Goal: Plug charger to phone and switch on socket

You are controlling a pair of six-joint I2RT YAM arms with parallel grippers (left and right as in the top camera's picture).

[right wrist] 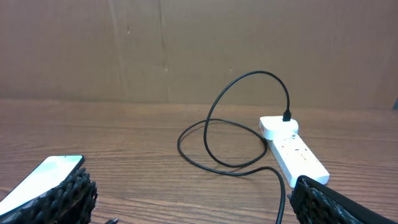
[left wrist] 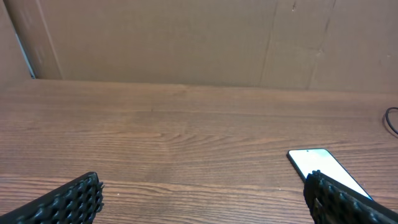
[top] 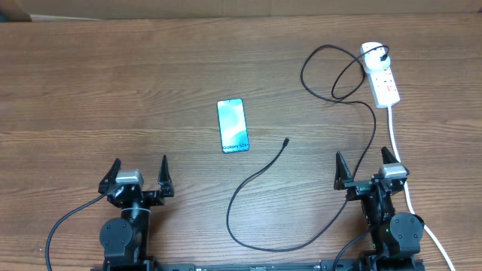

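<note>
- Two grippers are sitting at the near edge, the left gripper (top: 139, 167) and the right gripper (top: 362, 159), both with fingers spread wide and holding nothing.
- The phone (top: 233, 126) is lying flat in the middle of the table (top: 90, 83), screen up. Its long axis is running near-to-far (slight tilt), with the text end facing the arms, ahead and right of the left gripper.
- The charger (top: 248, 184) is snaking across the wood. Its connector tip (top: 287, 140) is resting near the phone's near end, to its right and not touching. It is lying ahead and left of the right gripper, the nearer one.
- The tip is pointing away and rightward, not at the phone's near edge, so I'm judging it needs turning before going in.
- The socket (top: 381, 75) is lying far right, long axis near-to-far, with the charger's plug (top: 385, 54) sitting in its far end (switch state unreadable).
</note>
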